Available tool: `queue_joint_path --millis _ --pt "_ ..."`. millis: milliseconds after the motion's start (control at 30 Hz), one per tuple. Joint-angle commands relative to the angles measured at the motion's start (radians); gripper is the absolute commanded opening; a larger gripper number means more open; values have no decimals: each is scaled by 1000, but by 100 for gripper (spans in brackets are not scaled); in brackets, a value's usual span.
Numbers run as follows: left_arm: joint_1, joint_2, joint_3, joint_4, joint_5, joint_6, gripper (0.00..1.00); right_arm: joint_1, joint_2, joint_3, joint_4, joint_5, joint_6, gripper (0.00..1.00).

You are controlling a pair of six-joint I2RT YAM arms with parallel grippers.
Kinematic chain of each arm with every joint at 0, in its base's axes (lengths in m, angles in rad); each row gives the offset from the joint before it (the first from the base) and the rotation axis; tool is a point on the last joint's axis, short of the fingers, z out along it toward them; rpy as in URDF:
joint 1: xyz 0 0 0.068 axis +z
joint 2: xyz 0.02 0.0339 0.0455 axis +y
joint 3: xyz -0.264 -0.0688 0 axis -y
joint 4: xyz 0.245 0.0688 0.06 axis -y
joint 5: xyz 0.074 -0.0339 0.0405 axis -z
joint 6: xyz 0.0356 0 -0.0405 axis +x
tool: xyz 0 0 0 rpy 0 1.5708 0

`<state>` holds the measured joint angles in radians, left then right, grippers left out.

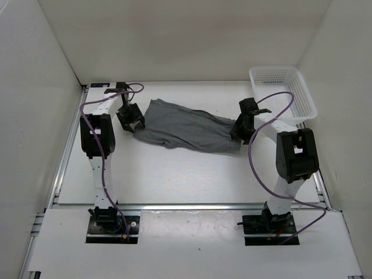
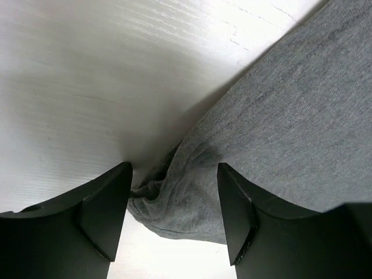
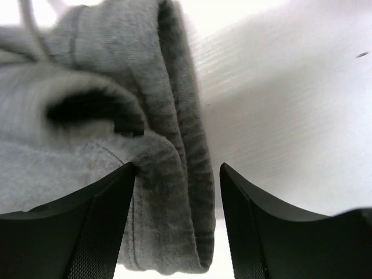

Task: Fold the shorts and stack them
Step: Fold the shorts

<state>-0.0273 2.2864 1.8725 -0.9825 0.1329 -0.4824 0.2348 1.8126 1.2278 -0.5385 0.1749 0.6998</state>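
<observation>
The grey shorts (image 1: 186, 127) lie stretched across the back of the table, rumpled, running from upper left to lower right. My left gripper (image 1: 132, 119) is at their left end. In the left wrist view its jaws are open, and a bunched corner of the shorts (image 2: 186, 197) lies between the fingers (image 2: 104, 215). My right gripper (image 1: 241, 131) is at their right end. In the right wrist view its jaws are open around the ribbed waistband fold of the shorts (image 3: 174, 192), with the left finger (image 3: 99, 226) touching the cloth.
A white mesh basket (image 1: 283, 93) stands at the back right corner, close behind the right arm. White walls enclose the table on three sides. Purple cables loop off both arms.
</observation>
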Motion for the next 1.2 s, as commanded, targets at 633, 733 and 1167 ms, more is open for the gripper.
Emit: queue_joint_path --millis 633,733,1167 --pt "4 -227 -263 57 -71 -1 10 -5 85 18 12 -164 -101 0" --pt "13 -364 -424 57 -124 -19 10 4 15 -33 2 -164 -143 0" --pt "23 -668 -754 67 -125 -67 93 5 -104 -142 -61 -172 -258 88"
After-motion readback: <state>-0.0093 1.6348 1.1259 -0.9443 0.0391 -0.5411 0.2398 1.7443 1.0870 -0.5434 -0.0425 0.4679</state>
